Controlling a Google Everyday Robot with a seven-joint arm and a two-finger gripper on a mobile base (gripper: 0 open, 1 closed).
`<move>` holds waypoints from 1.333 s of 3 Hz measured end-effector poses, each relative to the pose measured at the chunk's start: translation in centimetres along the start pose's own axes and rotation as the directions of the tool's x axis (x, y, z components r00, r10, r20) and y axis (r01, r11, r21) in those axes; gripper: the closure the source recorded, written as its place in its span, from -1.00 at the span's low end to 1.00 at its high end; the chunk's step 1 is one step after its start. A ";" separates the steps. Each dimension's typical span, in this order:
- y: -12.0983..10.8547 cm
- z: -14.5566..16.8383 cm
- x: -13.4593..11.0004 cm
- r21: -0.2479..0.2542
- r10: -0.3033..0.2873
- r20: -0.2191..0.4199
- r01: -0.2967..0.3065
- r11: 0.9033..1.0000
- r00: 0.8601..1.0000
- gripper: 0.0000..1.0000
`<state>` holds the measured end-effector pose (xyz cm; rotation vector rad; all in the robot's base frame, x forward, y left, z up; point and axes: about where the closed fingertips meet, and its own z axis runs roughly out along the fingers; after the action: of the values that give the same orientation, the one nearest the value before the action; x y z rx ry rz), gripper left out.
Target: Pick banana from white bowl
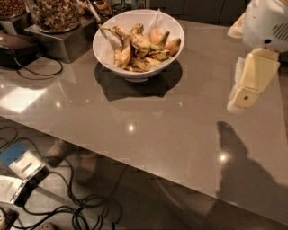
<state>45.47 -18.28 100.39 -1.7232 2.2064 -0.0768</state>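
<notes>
The white bowl (106, 54) stands at the back of the grey table (157, 130), left of centre. It holds several spotted, browning bananas (124, 46) and some orange-toned fruit (158, 36). My gripper (249, 85), cream-coloured under a white arm housing (267, 22), hangs above the table's right side. It is well to the right of the bowl, apart from it, and holds nothing that I can see.
A glass jar of nuts (54, 13) sits on a metal stand (63, 42) left of the bowl. A dark device with a cable (18, 45) lies at the far left. The table's front edge runs diagonally, with cables on the floor (67, 211) below it.
</notes>
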 end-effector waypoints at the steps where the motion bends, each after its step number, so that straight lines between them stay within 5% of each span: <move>1: -1.2 0.5 -4.1 -0.028 -0.070 -0.018 0.070 0.997 0.997 -1.00; 3: -2.3 0.1 -7.1 -0.002 -0.076 0.053 0.077 0.997 0.996 -1.00; 4: -4.6 0.8 -10.6 -0.034 -0.061 0.084 0.064 0.997 0.995 -1.00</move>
<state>52.19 -9.31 103.26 -1.7825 2.1069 0.0204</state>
